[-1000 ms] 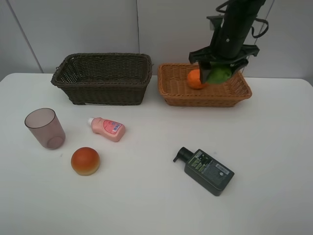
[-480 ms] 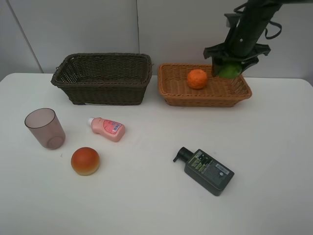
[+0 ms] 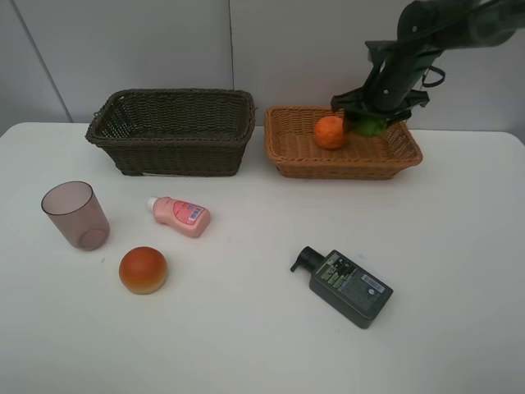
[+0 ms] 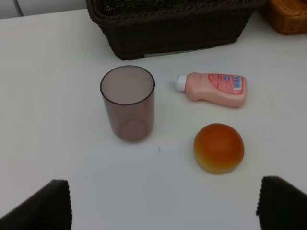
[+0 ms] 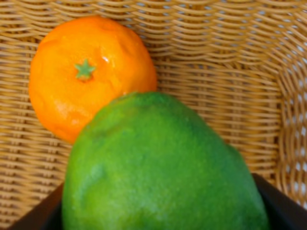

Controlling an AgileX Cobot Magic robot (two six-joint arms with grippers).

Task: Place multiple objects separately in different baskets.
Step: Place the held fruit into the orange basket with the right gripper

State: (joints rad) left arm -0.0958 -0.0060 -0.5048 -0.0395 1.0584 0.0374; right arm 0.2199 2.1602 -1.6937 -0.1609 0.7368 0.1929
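My right gripper [image 3: 371, 123] is shut on the green lime-like fruit [image 3: 367, 126] and holds it low inside the light tan basket [image 3: 344, 169], right beside the orange [image 3: 330, 132]. In the right wrist view the green fruit [image 5: 163, 167] fills the frame, with the orange [image 5: 91, 72] just behind it on the wicker [image 5: 220, 96]. The dark brown basket [image 3: 172, 131] stands to the left. The mauve cup [image 4: 127, 103], the pink bottle [image 4: 213, 88] and the peach-like fruit [image 4: 218, 147] lie on the table before my open, empty left gripper [image 4: 165, 208]. The dark pump bottle [image 3: 349, 286] lies front centre.
The white table [image 3: 246, 328] ends at a pale wall behind the baskets. The cup [image 3: 75, 215], pink bottle [image 3: 180, 216] and peach-like fruit [image 3: 143, 269] cluster at the front left. The left arm is out of the exterior view.
My right gripper has carried the green fruit to the right, then down and back left into the tan basket, next to the orange. Nothing else has moved.
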